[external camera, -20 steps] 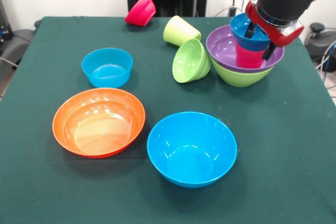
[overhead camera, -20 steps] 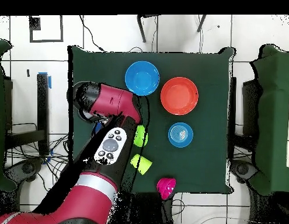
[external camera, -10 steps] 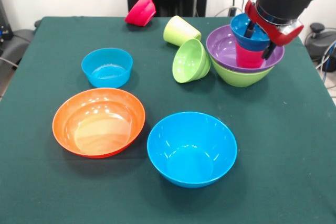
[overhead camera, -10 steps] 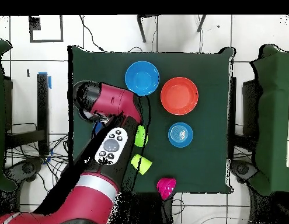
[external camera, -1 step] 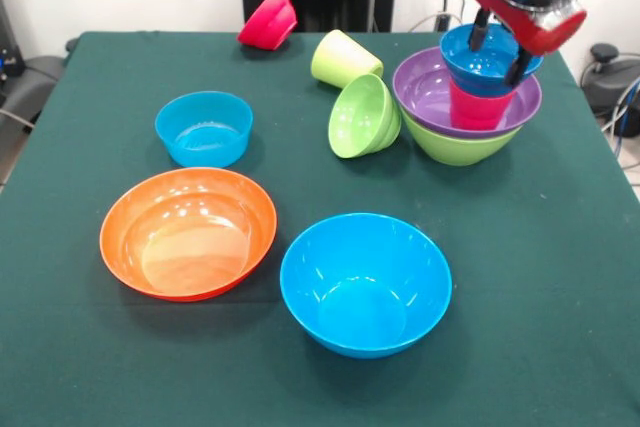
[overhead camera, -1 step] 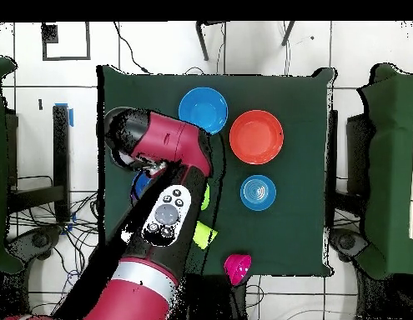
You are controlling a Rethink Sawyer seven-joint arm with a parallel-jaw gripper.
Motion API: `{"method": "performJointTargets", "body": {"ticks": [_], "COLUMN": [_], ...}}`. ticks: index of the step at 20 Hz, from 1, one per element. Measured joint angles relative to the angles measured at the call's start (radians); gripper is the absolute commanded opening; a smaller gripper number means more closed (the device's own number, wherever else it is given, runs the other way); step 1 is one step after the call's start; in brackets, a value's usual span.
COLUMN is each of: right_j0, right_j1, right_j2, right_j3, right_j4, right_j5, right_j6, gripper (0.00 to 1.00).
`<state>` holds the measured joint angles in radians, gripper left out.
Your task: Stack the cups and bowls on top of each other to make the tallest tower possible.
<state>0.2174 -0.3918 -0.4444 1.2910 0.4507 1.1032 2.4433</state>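
The tower [external camera, -1 step: 462,117] stands at the back right: a large lime-green bowl [external camera, -1 step: 455,147] holds a purple bowl [external camera, -1 step: 425,87], a red cup [external camera, -1 step: 473,109] and a small dark blue bowl [external camera, -1 step: 488,59] on top. My gripper [external camera, -1 step: 500,47] hangs open just above the dark blue bowl, one finger at each side of its rim. A lime-green cup [external camera, -1 step: 343,57] and a small lime-green bowl [external camera, -1 step: 362,115] lie tipped on their sides left of the tower. In the overhead view the arm [overhead camera, -1 step: 163,179] covers the tower.
A small pink-red bowl [external camera, -1 step: 268,19] lies tipped at the back edge. A small light blue bowl [external camera, -1 step: 204,128], a large orange bowl [external camera, -1 step: 188,232] and a large light blue bowl [external camera, -1 step: 365,282] stand upright on the green table [external camera, -1 step: 560,277].
The gripper has risen off the dark blue bowl, which stays on the red cup. Nothing else on the table has moved.
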Motion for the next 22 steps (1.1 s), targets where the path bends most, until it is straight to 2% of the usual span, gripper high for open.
{"method": "performJointTargets", "body": {"ticks": [8, 12, 13, 16, 19, 22], "right_j0": [-0.052, -0.094, -0.121, -0.152, -0.229, -0.290], "right_j1": [-0.082, -0.129, -0.152, -0.175, -0.224, -0.258], "right_j2": [0.000, 0.000, 0.000, 0.003, 0.024, 0.045], "right_j3": [0.007, 0.034, 0.057, 0.087, 0.161, 0.219], "right_j4": [-0.009, -0.051, -0.083, -0.122, -0.196, -0.243], "right_j5": [0.028, 0.002, -0.040, -0.100, -0.236, -0.329], "right_j6": [0.000, 0.000, -0.002, -0.011, -0.039, -0.069], "gripper": [1.00, 1.00, 1.00, 1.00, 1.00, 1.00]}}
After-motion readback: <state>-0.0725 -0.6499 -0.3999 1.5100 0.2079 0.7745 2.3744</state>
